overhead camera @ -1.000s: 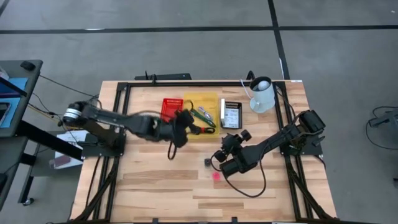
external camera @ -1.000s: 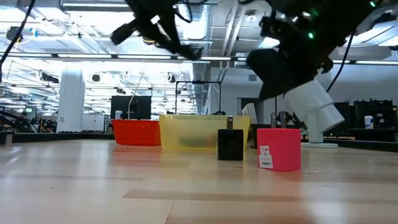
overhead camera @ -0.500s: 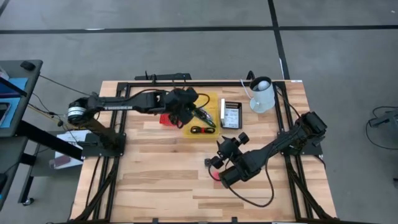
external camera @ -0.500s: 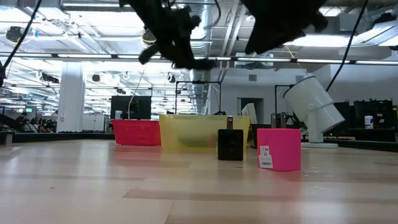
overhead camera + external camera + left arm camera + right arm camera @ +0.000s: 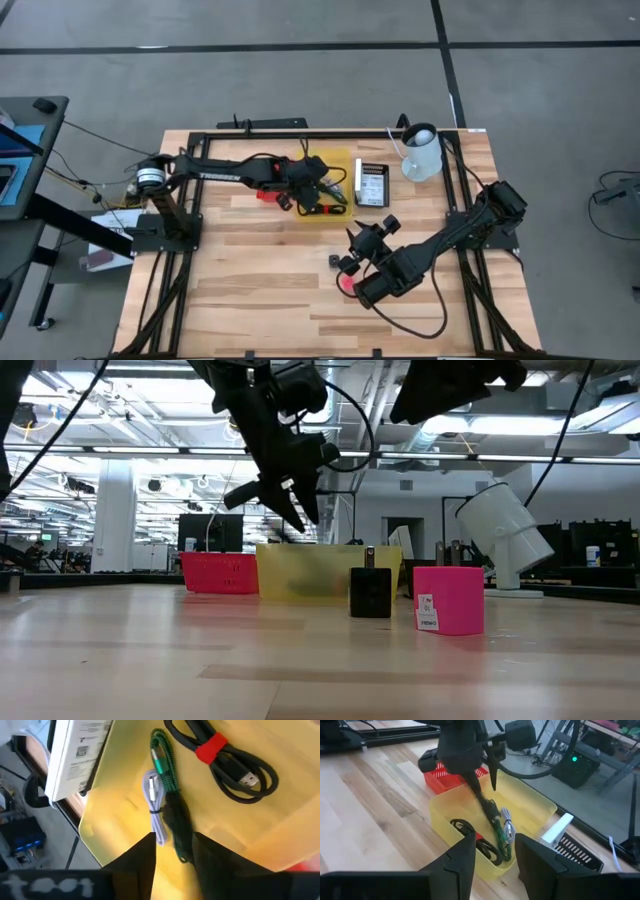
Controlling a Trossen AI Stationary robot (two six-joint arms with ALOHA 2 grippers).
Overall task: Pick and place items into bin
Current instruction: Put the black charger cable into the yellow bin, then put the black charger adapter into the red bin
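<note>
My left gripper (image 5: 310, 192) hangs open over the yellow bin (image 5: 338, 158), pointing steeply down. A slim black piece (image 5: 481, 800) slants from it down into the bin, its upper end between the fingers (image 5: 177, 832). In the bin lie a green braided cable (image 5: 161, 755), a white cable (image 5: 152, 790) and a black cable with a red tie (image 5: 225, 757). My right gripper (image 5: 358, 245) is open with nothing in it, raised above the table's middle and facing the bin. A pink piece (image 5: 448, 598) and a small black block (image 5: 371, 592) stand on the table. My left gripper stands open with one finger on each side of the black piece's upper end (image 5: 177, 832), coming at it from above. Whether a finger touches the piece I cannot tell. The piece's lower end reaches down among the cables in the bin.
A red basket (image 5: 266, 178) stands against the yellow bin's left side, partly under my left arm. A white box (image 5: 372, 185) lies to the right of the bin, and a white jug-like object (image 5: 421, 152) stands at the far right. The near half of the table is bare wood (image 5: 250, 300).
My left gripper has swung from the near side of the bins toward the far right until it is over the yellow bin. It has sunk, turned and opened. The black piece that hung below it now reaches into the bin. My right gripper has risen and drawn toward the near edge.
</note>
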